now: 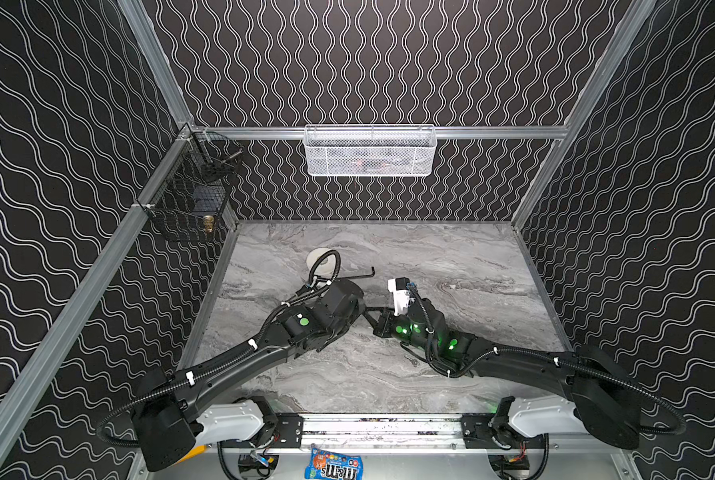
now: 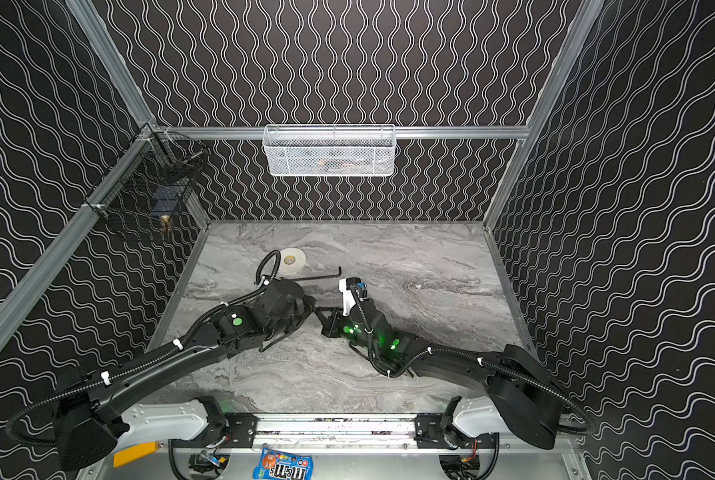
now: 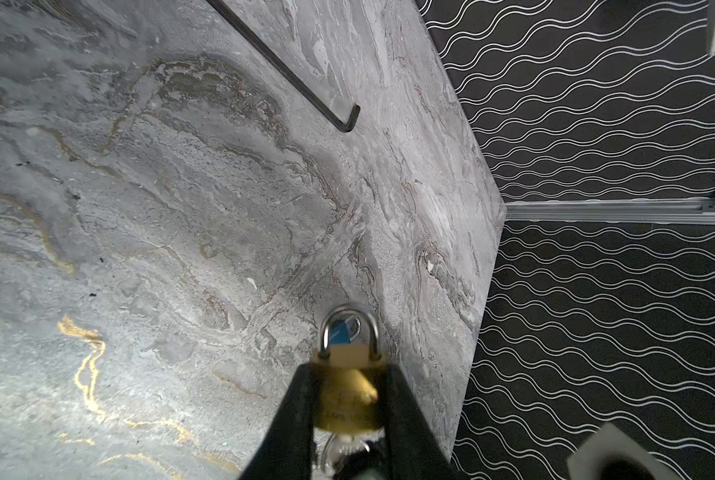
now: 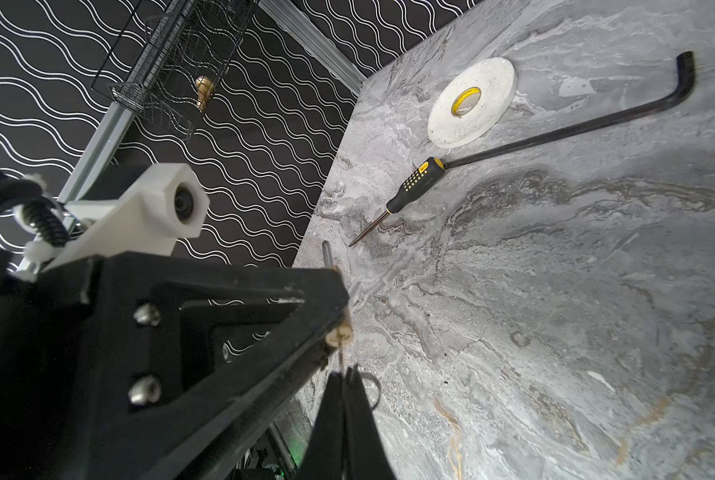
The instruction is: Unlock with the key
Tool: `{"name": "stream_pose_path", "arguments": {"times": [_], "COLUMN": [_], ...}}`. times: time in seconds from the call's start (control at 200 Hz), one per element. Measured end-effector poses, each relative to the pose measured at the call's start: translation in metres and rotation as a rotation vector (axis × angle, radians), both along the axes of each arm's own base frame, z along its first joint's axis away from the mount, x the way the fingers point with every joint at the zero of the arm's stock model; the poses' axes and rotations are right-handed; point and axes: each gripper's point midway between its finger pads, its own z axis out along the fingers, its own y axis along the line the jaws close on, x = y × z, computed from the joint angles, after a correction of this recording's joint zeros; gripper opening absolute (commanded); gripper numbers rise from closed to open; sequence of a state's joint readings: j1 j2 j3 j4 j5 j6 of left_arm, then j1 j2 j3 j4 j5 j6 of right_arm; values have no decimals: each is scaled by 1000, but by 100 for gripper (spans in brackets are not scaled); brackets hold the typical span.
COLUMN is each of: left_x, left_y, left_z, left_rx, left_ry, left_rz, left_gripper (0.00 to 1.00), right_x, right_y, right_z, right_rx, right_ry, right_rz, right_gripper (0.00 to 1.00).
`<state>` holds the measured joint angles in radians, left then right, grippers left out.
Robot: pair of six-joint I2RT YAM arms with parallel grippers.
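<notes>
Marble table (image 1: 451,257): one tape roll (image 4: 488,95); left pincer (image 3: 347,374) grips one padlock (image 3: 347,401), right pincer (image 4: 345,376) clamps one key (image 4: 341,357).

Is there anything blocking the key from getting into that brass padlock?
Nothing visible does. The key, pinched in the right jaws, already meets the bottom end of the padlock, which the left jaws hold.

Key (image 3: 339,449) blurry, mostly bhd padlock (image 3: 347,395)
</notes>
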<state>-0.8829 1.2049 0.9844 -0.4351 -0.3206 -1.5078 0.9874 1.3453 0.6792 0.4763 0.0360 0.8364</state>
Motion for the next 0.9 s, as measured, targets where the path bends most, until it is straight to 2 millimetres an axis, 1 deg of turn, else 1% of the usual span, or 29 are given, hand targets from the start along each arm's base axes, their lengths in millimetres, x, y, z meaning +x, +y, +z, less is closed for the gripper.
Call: {"name": "stream_pose_path", "arguments": {"times": [0.175,0.38,0.47,0.601,0.691,0.776,0.901], "left_x": [-1,-2,-3,-3,-4,-3,-2], "left_y": [-4,-2,-1,-3,-5,-3,0], "left_z": [3,9,12,17,21,25,28], "left_rx": [1,-3,-13,-36,-45,-49,-49], "left_ry": [-12,-36,-41,-46,-46,-59,-71], "left_rz": [-21,-11,-14,-23,-32,-26,-15], "left_gripper": [0,0,0,0,0,0,0], "right_x": [3,4,3,0,-3,-7,-7], "right_y": [2,3,1,-2,-5,-8,-8], "right_z": [7,11,13,19,24,25,26], "right_rx": [-9,-24,-21,-12,-3,7,13], "right_ry": [-15,-30,-37,-47,-57,-56,-41], "right_rz": [-5,2,4,5,9,14,9], "right_gripper": [0,1,4,12,15,16,19]}}
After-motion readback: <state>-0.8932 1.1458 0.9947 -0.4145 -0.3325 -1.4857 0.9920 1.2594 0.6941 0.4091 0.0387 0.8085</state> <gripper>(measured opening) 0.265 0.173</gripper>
